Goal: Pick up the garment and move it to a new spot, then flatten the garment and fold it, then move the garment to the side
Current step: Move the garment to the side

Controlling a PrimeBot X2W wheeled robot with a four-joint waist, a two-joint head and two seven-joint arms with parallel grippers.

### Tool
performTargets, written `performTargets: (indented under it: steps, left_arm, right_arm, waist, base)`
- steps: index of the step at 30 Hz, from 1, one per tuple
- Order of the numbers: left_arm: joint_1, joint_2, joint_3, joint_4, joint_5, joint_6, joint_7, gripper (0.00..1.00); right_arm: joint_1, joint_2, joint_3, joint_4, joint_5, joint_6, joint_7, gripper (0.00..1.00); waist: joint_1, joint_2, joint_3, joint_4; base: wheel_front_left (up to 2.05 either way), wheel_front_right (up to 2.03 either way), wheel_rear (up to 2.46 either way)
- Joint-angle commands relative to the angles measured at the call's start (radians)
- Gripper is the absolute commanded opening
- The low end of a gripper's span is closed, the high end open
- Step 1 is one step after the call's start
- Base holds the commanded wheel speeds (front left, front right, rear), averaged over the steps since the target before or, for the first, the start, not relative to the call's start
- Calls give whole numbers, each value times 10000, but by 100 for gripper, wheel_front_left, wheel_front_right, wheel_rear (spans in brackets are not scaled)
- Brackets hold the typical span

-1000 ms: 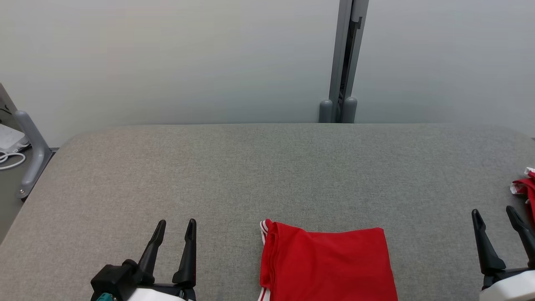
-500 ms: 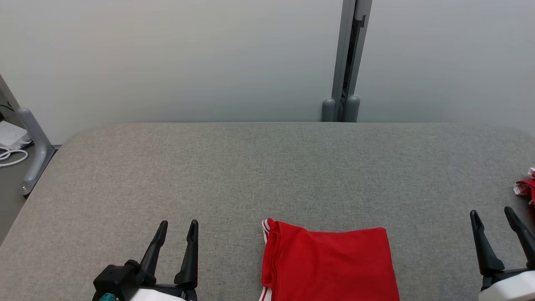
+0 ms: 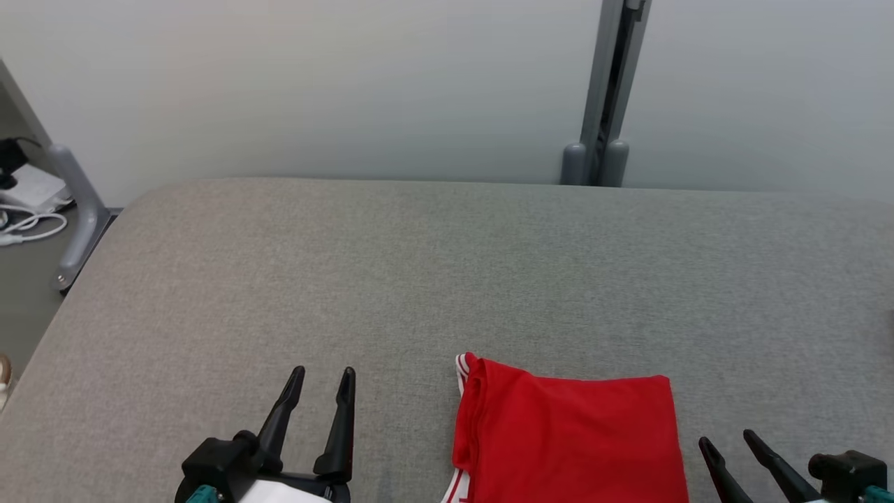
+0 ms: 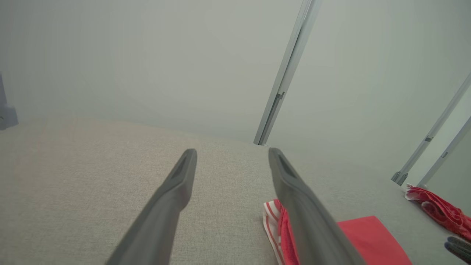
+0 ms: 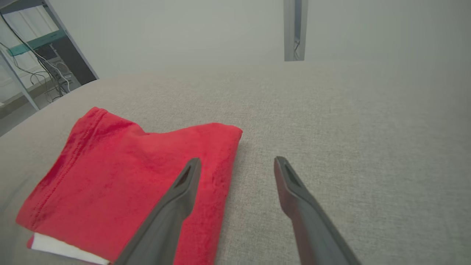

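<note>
Garment (image 3: 569, 436), lower centre, looks soft, light, floppy; I'd pinch its folded edge; left pincer (image 3: 323, 374) and right pincer (image 3: 725, 440) gape empty.

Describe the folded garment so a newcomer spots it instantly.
On the grey fabric table, look at the near edge between the left gripper and right gripper. The folded garment lies there: a flat red rectangle, white-striped at its left edge, unlike the crumpled red garment farther right.

Saw a folded red fabric garment (image 5: 121, 173) lying flat on the grey fabric-covered counter (image 5: 349, 121), white layer beneath. Held dark jaws apart, both over bare counter.
</note>
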Motion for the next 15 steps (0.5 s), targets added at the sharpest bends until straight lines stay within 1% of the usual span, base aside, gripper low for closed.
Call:
performTargets:
  steps: [1, 6, 12, 15]
  left_arm:
    - [-186, 47, -71, -10, 24, 79, -30, 100]
    - [-274, 46, -355, -76, 104, 242, -30, 100]
    - [-443, 44, -674, -215, 71, 484, -30, 100]
    - [-497, 46, -765, -263, 58, 560, -30, 100]
  right_arm:
    - [-293, -240, 452, 230, 627, -4, -44, 100]
    - [-800, -653, 1685, 753, 1973, -4, -44, 100]
    - [-1342, -1101, 2824, 1049, 3521, -3, -35, 100]
    - [-1586, -1313, 3498, 1038, 4355, -3, 177, 100]
  waist:
    - [0, 0, 182, 201]
    - [0, 0, 488, 562]
    - [0, 0, 838, 989]
    - [0, 0, 920, 1138]
  base:
    - [0, 0, 0]
    - [0, 0, 0]
    - [0, 0, 0]
    - [0, 0, 0]
